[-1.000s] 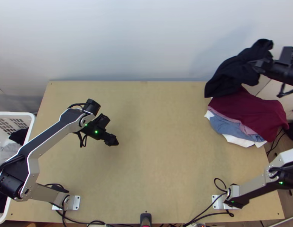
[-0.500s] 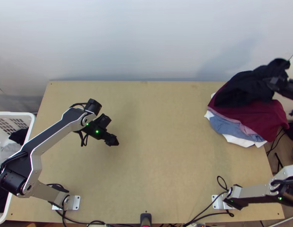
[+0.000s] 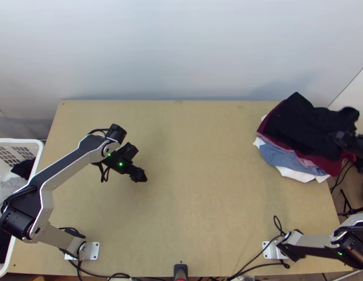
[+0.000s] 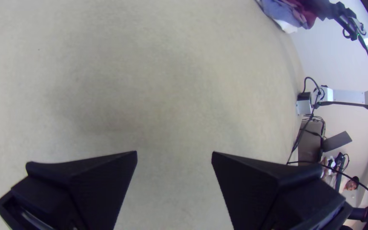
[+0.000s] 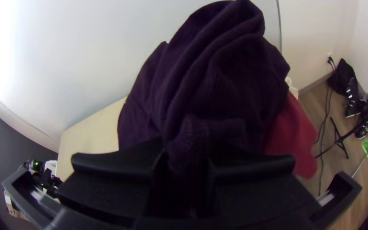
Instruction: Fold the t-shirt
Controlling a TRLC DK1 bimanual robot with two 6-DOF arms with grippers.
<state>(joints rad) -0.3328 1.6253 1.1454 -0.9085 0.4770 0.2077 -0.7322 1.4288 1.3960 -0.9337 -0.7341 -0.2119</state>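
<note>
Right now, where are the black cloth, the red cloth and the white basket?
Black cloth (image 3: 298, 126), top view: its middle.
Red cloth (image 5: 292, 136), right wrist view: its uncovered part.
White basket (image 3: 22, 141), top view: its far rim.

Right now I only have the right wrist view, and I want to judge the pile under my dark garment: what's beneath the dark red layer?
Observer: Pink, blue and white cloth stick out from under the dark red layer, toward the arms' bases.
Operator: Is the left end effector holding anything?
Observer: No, the left end effector has its fingers wide apart with nothing between them.
Operator: Any clothes off the pile?
Observer: Yes, dark clothes and grey cloth lie in the white basket.
</note>
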